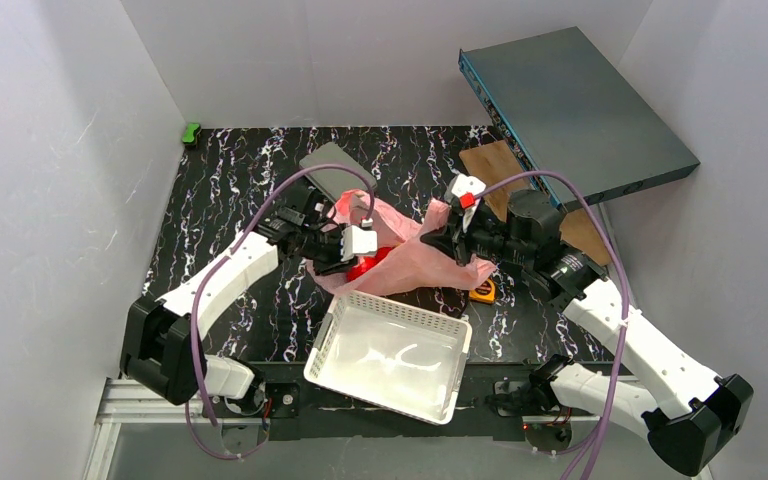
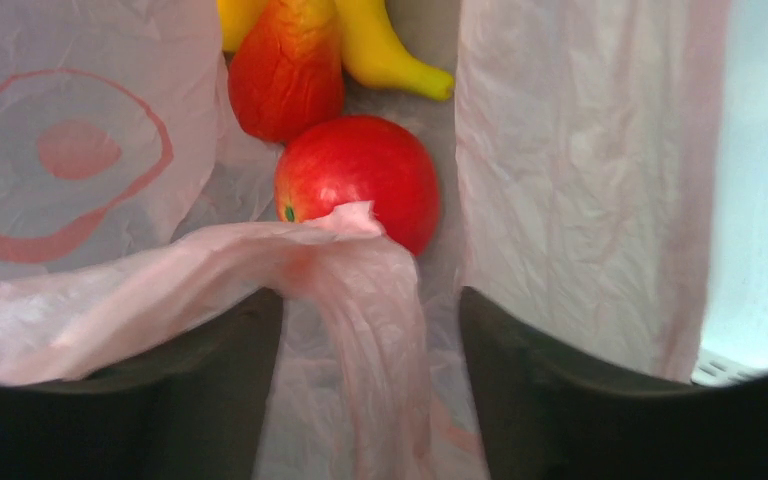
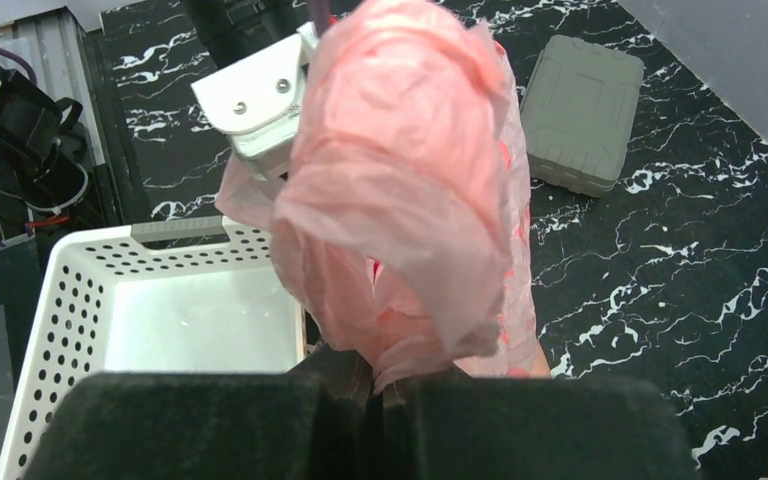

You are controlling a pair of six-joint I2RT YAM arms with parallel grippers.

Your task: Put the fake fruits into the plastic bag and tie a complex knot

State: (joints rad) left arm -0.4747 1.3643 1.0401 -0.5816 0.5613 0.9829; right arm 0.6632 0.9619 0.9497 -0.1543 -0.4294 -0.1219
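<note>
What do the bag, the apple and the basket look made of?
Bag: thin translucent pink plastic film, crinkled and draping.
Apple: glossy red plastic, probably hard, judging by its sheen.
Basket: white, likely rigid plastic, with perforated walls.

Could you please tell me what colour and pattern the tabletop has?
The flat tabletop is black with white marble-like veining, seen most clearly in the top external view.

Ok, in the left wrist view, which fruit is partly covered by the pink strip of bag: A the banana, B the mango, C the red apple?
C: a folded strip of the plastic bag overlaps the lower edge of the red apple, while the mango and the banana lie uncovered above it.
</note>
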